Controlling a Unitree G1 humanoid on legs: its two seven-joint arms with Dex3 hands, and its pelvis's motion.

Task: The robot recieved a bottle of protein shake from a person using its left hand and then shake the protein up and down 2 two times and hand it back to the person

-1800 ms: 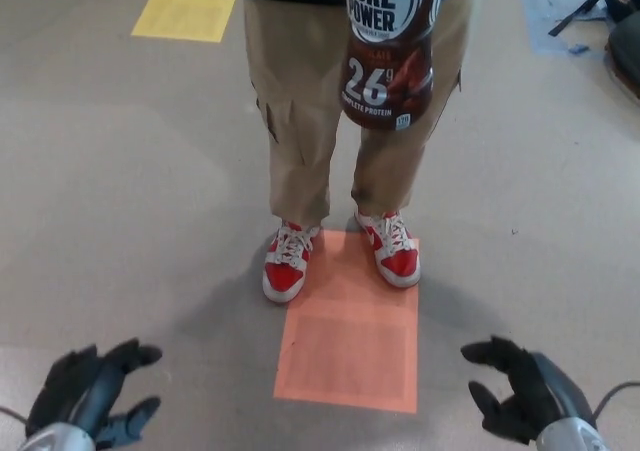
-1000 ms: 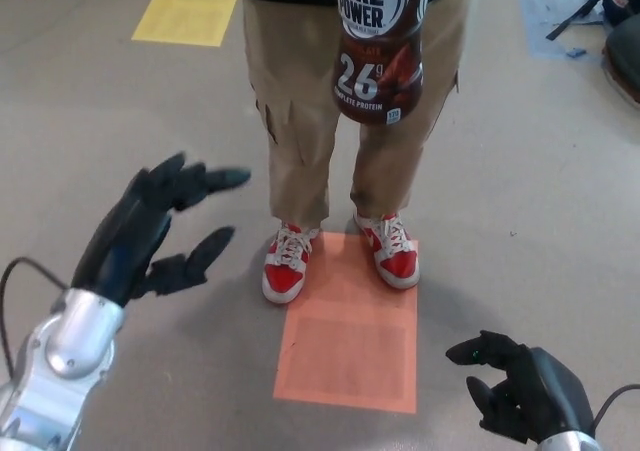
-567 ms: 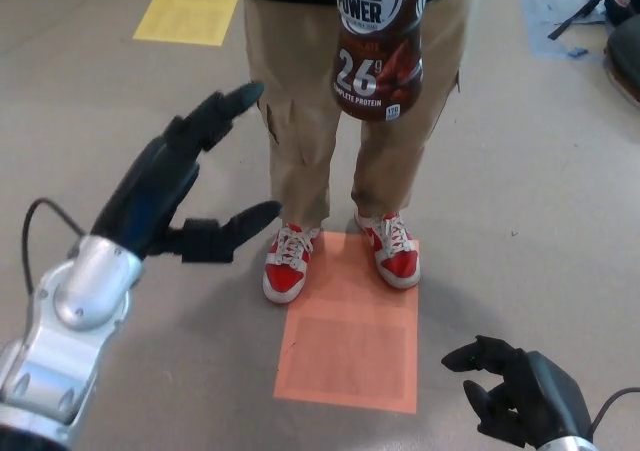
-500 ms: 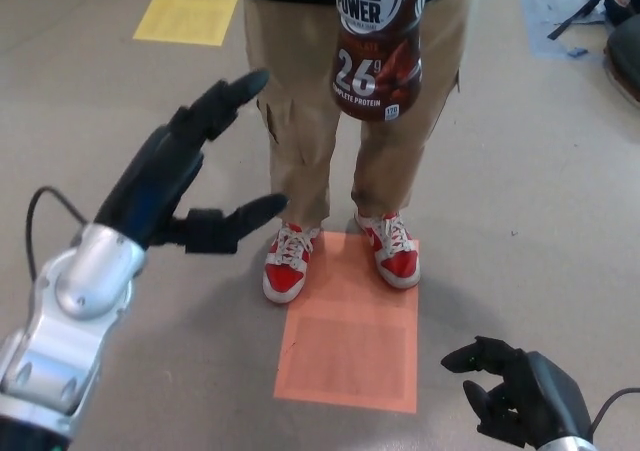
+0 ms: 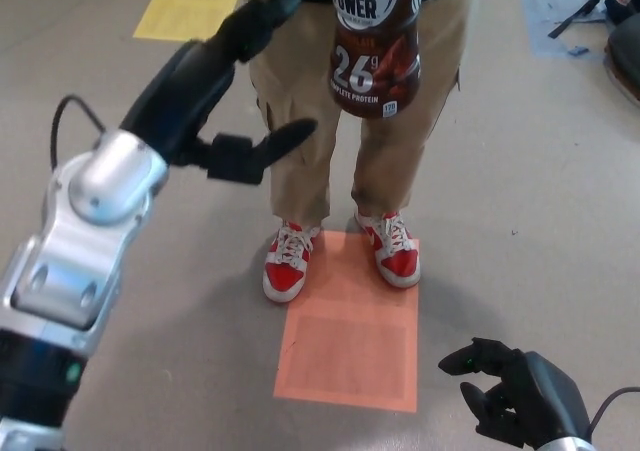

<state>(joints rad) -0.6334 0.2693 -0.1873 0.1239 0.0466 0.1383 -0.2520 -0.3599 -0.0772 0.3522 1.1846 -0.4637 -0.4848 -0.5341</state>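
Left hand (image 5: pixel 205 76) has climbed higher since a moment ago, fingers spread wide and empty, just left of the protein shake bottle (image 5: pixel 376 41) the person (image 5: pixel 300 121) dangles at the top (not touching). Right hand (image 5: pixel 515 396) sits low, fingers loosely curled apart.

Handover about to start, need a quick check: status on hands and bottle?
Left robot hand open, raised beside the bottle, not touching. Right robot hand low, empty. Protein shake bottle held out by the person. Nothing in between.
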